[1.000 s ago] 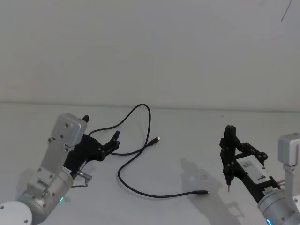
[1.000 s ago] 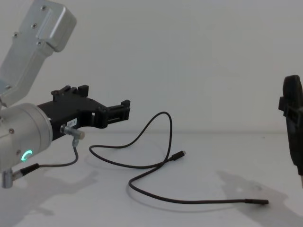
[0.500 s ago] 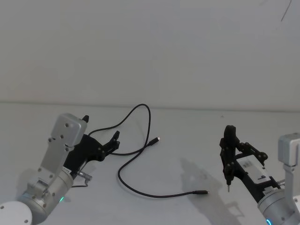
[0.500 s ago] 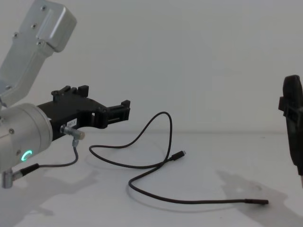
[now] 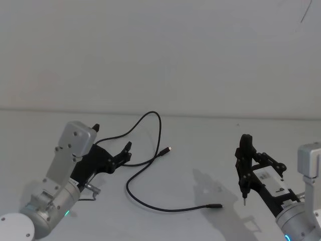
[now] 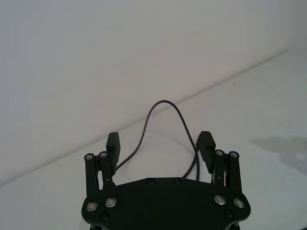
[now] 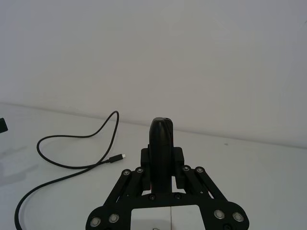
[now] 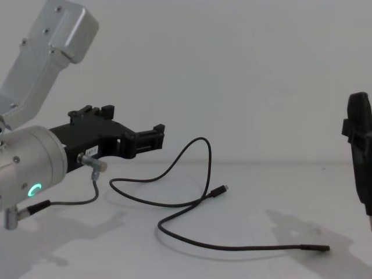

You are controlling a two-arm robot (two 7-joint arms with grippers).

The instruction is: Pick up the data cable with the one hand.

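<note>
The data cable [image 5: 128, 184] is a thin black cord curling across the white table, with one plug [image 5: 168, 149] mid-table and the other [image 5: 216, 205] nearer me. My left gripper [image 5: 113, 136] is the one hand. It hovers open at the cable's left loop, not touching it. From the side, the left gripper [image 8: 152, 138] hangs above the cable [image 8: 200, 139]. In the left wrist view the cable's arch [image 6: 164, 101] rises beyond the open left gripper [image 6: 159, 143]. My right gripper [image 5: 243, 145] is shut at the right, holding an upright black tool.
A short dark wire with silver elbow connectors [image 8: 93, 174] hangs from the left arm's silver wrist. The white table top [image 5: 200, 150] spreads around the cable, backed by a plain white wall. The right gripper [image 8: 360, 125] stands at the chest view's right edge.
My left gripper has edged slightly forward and right, toward the cable. The cable and the right arm have not moved.
</note>
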